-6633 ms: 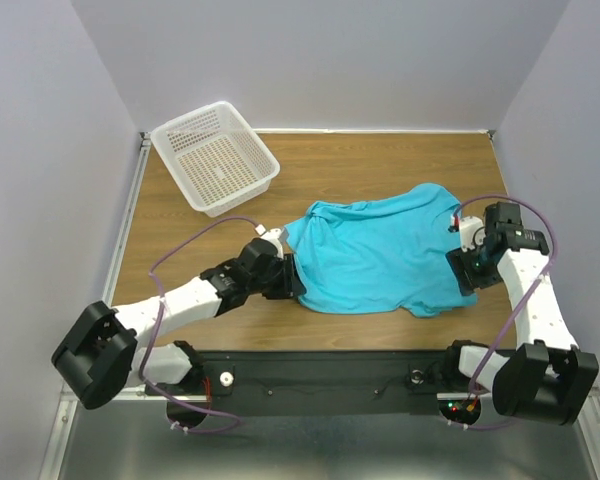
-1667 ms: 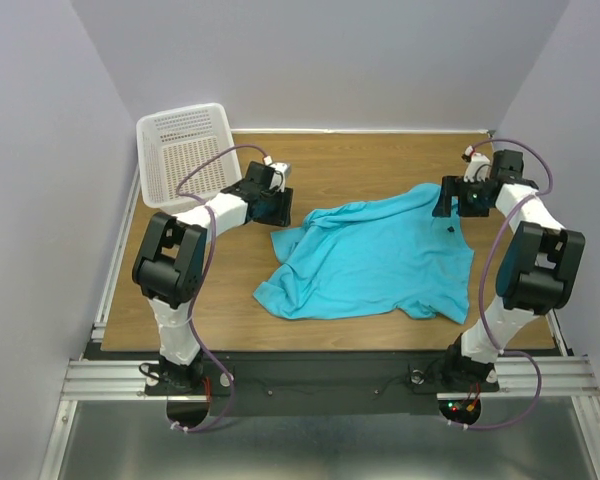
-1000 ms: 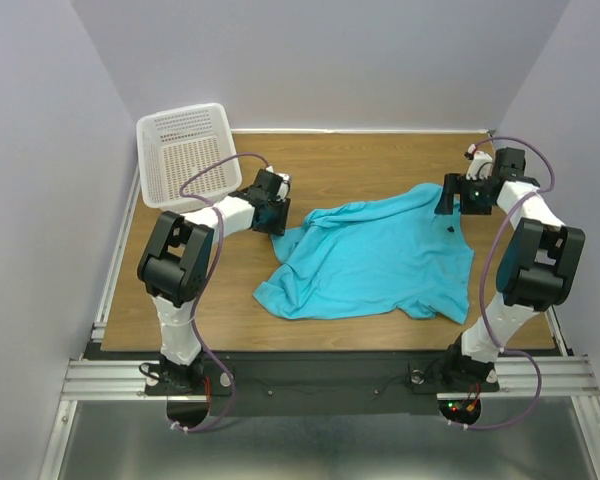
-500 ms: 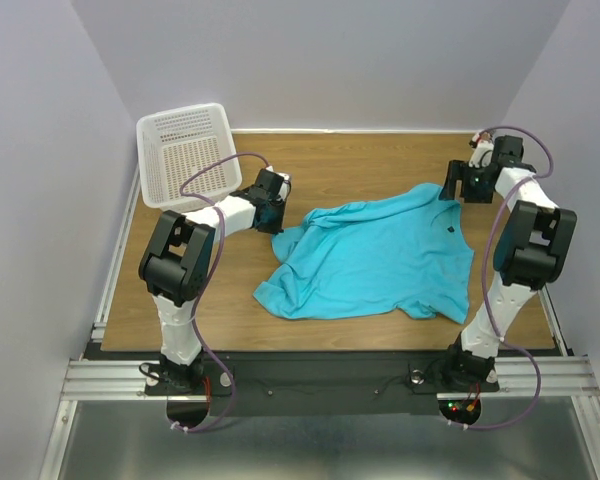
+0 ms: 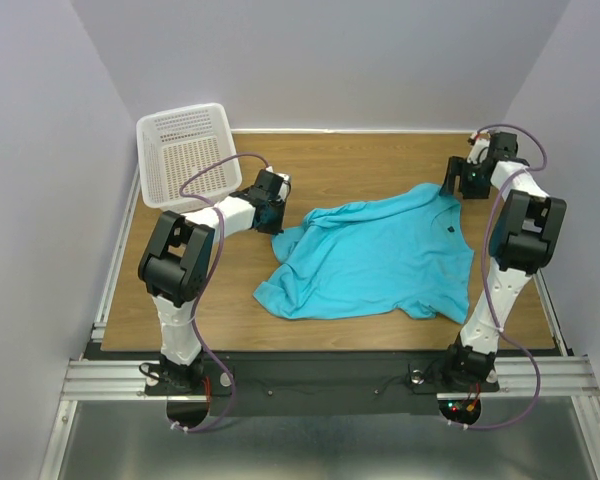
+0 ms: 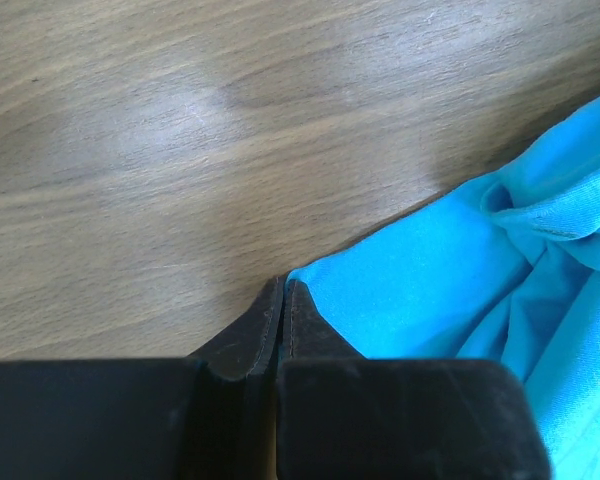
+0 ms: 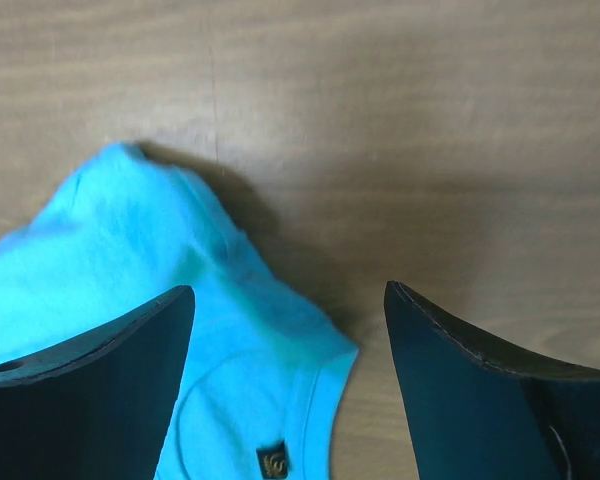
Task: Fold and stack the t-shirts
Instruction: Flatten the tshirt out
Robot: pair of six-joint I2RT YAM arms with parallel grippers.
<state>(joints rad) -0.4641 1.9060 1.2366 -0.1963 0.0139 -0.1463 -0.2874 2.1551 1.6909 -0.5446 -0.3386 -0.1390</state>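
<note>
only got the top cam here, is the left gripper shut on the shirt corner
Observer: In the left wrist view the left gripper is shut, tips right at the edge of the shirt. I cannot tell whether cloth is pinched.
Operator: and the right one
Observer: The right gripper is wide open, with a shirt corner lying between its fingers, not gripped.
Operator: which bit of the shirt is that
Observer: A small dark label shows there, beside a curved seam.
</note>
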